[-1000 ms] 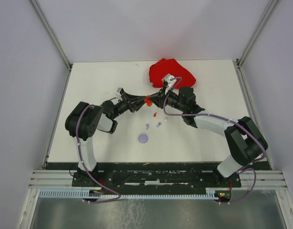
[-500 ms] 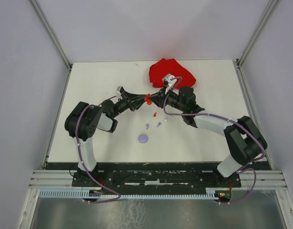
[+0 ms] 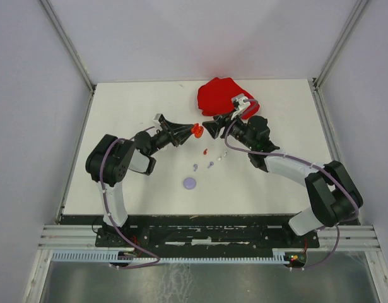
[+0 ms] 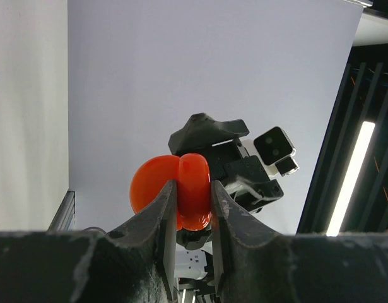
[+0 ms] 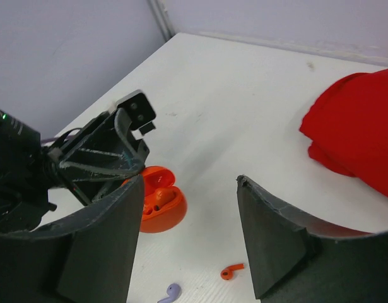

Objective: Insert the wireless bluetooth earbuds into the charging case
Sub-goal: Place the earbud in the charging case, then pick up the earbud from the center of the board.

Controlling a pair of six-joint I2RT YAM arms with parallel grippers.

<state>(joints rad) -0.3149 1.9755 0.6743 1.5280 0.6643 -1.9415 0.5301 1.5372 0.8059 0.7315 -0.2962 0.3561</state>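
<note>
Clamping the left claw on the red charging case in the overhead view, seemingly holding it clear of the surface near mid-counter, and spreading the right claw just beside it, gripping nothing. Leaving the earbuds loose on the white counter below the two claws: a red earbud, lilac earbuds and two white earbuds, all lying apart from any case. Noting a lilac round case nearer the arm bases and a crumpled red cloth at the far edge, behind the right claw. Looking along the left wrist: pinching the red case edge-on between both fingers, its two halves swung apart, and facing the right arm against the pale wall. Looking along the right wrist: standing both fingers wide with nothing between them, and seeing the case gaping in the left claw's grip, without being able to tell whether a bud is sitting inside. Judging the task barely under way, with the red bud on the counter, then the lilac and white ones, all needing picking up and seating. Spotting no case for the white ones. Finding nothing lying over the buds, but working with both claws crowded close around one small case.
</note>
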